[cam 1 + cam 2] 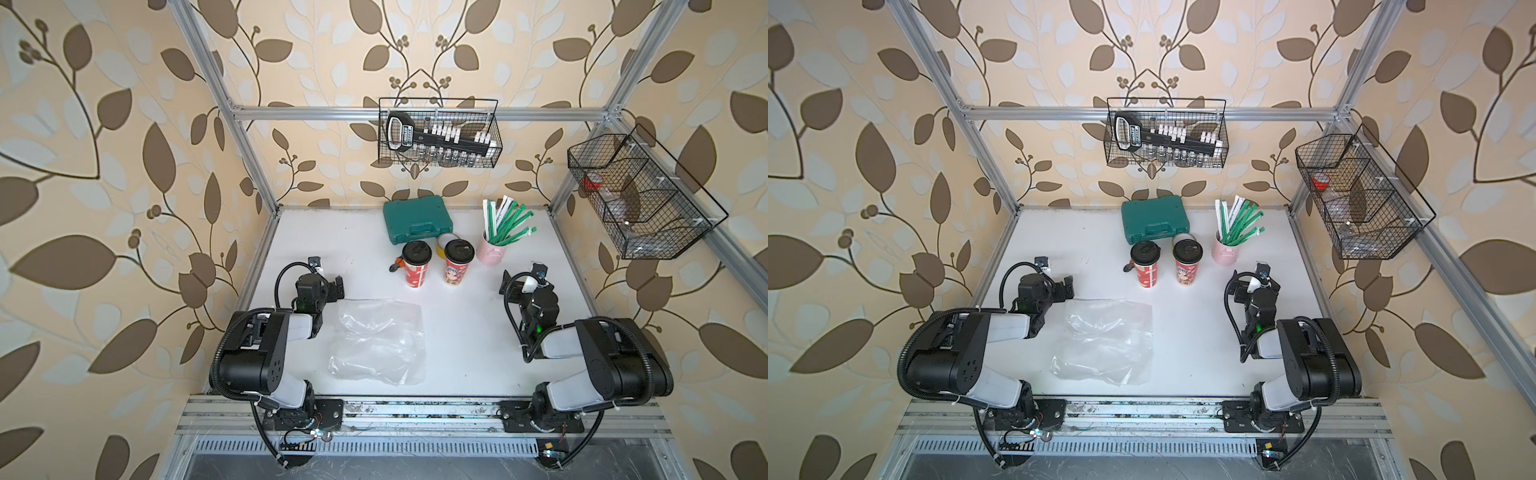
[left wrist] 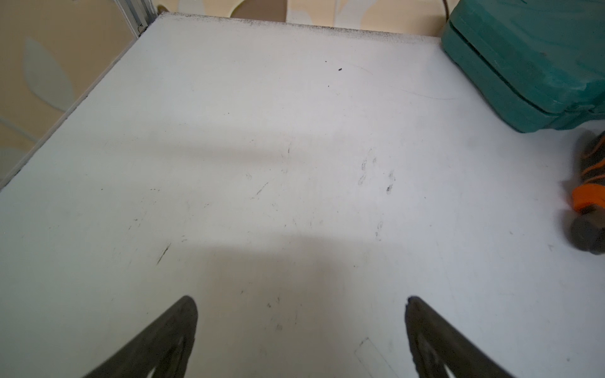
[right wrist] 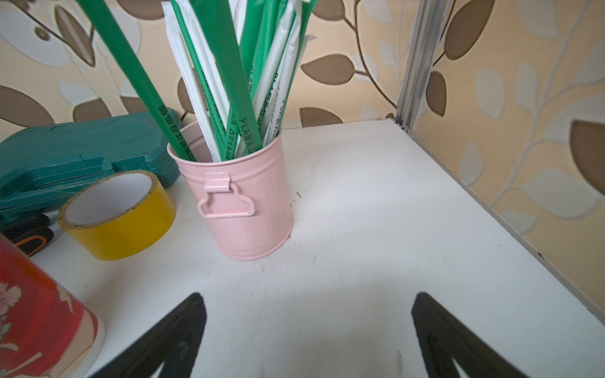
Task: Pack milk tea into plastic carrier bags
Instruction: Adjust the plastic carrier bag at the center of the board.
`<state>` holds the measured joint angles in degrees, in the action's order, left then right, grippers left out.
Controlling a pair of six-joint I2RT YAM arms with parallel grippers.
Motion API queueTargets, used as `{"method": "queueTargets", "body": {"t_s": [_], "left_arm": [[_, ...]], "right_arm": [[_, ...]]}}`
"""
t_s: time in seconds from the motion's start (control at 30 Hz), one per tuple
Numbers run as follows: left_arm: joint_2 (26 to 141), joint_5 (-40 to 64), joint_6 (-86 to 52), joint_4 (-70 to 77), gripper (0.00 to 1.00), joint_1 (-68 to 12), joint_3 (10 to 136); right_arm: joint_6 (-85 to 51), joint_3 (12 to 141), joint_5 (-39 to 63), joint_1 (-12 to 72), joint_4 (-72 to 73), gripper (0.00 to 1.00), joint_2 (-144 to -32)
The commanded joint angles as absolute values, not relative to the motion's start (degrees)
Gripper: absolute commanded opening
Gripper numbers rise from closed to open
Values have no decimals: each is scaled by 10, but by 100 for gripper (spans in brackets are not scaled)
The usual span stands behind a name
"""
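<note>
Left end effector (image 2: 301,301) and right end effector (image 3: 309,297) are both spread wide, gripping nothing. Between the arms, the clear plastic carrier bag (image 1: 380,340) lies on the white surface (image 1: 469,332); at its 12 o'clock stand one milk tea cup (image 1: 415,270) and a second milk tea cup (image 1: 458,268), upright. At their 3 o'clock, green straws (image 3: 242,108) in a pink cup (image 3: 248,212) read "PLA".

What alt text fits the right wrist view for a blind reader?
A pink cup of green and white straws stands on the white table ahead of the right gripper, jaws open and empty; a yellow tape roll sits beside the cup.
</note>
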<state>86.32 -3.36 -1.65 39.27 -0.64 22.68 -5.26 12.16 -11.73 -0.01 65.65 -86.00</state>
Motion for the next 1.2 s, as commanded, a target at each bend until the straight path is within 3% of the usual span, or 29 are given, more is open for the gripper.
{"method": "queueTargets", "body": {"t_s": [0.0, 0.23, 0.3, 0.37, 0.43, 0.53, 0.63, 0.67, 0.73, 0.8, 0.97, 1.17], "left_arm": [[857, -26, -11, 417, 99, -4, 225], [850, -29, -3, 424, 99, -5, 229], [791, -83, -8, 243, 99, -27, 306], [734, -229, -61, 75, 99, -67, 392], [671, -279, -112, -46, 99, -93, 444], [562, -216, -239, -195, 99, -97, 494], [472, -182, -450, -370, 99, -91, 512], [450, -91, -431, -368, 99, -76, 504], [432, 84, -417, -348, 99, -70, 480], [434, 156, -438, -374, 99, -90, 464], [431, -20, -485, -546, 99, -310, 503], [564, -119, -593, -574, 99, -541, 558]], "right_arm": [[-48, 125, -110, 1, 665, 99, -856], [-45, 122, -109, 3, 675, 99, -851], [-44, 147, -124, 8, 592, 100, -803], [-78, 217, -137, 8, 395, 99, -731], [-95, 242, -116, 9, 312, 100, -679], [-159, 226, -80, 8, 256, 100, -571], [-350, 208, -87, 7, 142, 99, -448], [-406, 203, -72, 6, 99, 100, -410], [-410, 182, 68, 6, 115, 99, -360], [-431, 179, 150, 11, 94, 99, -335], [-417, 216, 165, 15, -90, 100, -316], [-448, 180, 232, 15, -33, 99, -336]]}}
